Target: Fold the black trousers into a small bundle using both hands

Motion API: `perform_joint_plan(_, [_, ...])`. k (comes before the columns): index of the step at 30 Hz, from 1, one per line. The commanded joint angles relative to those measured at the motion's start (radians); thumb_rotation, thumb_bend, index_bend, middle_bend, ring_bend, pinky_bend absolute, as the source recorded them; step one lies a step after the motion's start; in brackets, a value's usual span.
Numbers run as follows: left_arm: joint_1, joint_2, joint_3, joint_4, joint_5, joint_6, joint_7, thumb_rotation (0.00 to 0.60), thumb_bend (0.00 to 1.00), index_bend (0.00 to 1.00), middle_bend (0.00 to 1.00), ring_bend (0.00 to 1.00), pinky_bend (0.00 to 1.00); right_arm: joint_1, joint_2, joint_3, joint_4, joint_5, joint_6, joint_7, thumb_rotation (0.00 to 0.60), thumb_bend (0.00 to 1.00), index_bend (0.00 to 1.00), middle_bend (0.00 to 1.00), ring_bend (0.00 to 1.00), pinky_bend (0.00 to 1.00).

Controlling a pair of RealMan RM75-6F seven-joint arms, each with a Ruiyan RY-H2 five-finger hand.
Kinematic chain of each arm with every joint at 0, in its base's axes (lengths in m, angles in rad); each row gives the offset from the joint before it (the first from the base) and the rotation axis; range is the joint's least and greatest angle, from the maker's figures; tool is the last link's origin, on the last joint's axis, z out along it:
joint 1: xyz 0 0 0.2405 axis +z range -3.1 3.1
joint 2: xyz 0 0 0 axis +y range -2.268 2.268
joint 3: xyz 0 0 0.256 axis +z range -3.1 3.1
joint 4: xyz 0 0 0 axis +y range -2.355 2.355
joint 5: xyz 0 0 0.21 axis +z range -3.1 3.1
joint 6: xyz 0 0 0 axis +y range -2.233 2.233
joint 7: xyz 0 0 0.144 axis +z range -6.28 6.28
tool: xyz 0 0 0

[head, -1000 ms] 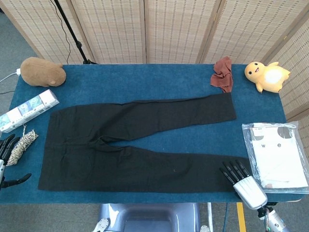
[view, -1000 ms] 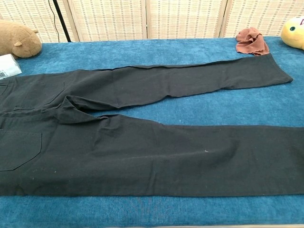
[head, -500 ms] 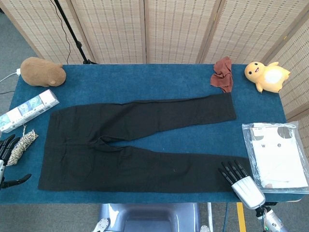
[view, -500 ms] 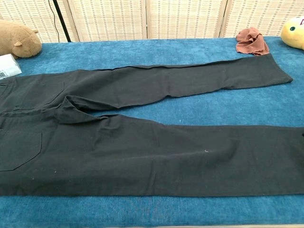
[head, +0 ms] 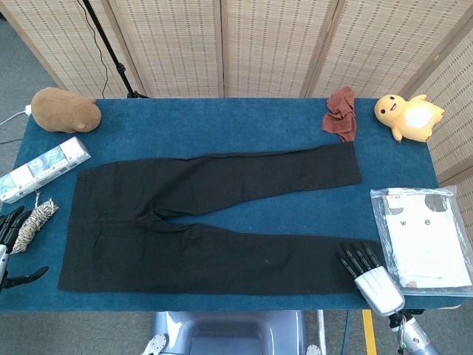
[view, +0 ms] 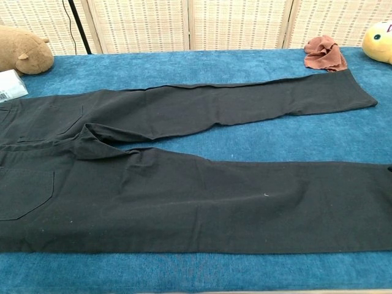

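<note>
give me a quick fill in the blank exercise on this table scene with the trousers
1. The black trousers lie spread flat on the blue table, both legs pointing toward the robot's ____ side.
2. The crumpled rust-red cloth lies beside the ____ plush duck.
3. The right hand sits at the hem of the ____ trouser leg.
4. The brown plush animal sits at the table's far ____ corner.

Missing words: right; yellow; near; left
</note>
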Motion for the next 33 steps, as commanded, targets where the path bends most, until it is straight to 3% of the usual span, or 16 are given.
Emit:
perform_joint_plan(1, [0.000,0.000,0.000,0.000,0.000,-0.001,0.001,0.600,0.00,0.00,0.00,0.00,0.00,0.001,-0.007,0.001,0.007,0.003,0.002,0.007,0.600,0.00,0.00,0.00,0.00,0.00])
perform_joint_plan(16, [0.001,0.004,0.000,0.001,-0.001,0.001,-0.010,0.600,0.00,0.00,0.00,0.00,0.00,0.005,-0.029,0.012,0.027,0.021,0.022,0.028,0.600,0.03,0.00,0.00,0.00,0.00])
perform_joint_plan(24, [0.001,0.003,0.000,0.002,-0.002,0.000,-0.011,0.600,0.00,0.00,0.00,0.00,0.00,0.007,-0.037,0.007,0.034,0.024,0.023,0.043,0.600,0.43,0.00,0.00,0.00,0.00])
perform_joint_plan(33, [0.001,0.003,0.000,0.001,-0.002,-0.002,-0.011,0.600,0.00,0.00,0.00,0.00,0.00,0.014,-0.045,0.000,0.049,0.021,0.019,0.062,0.600,0.49,0.01,0.00,0.00,0.00])
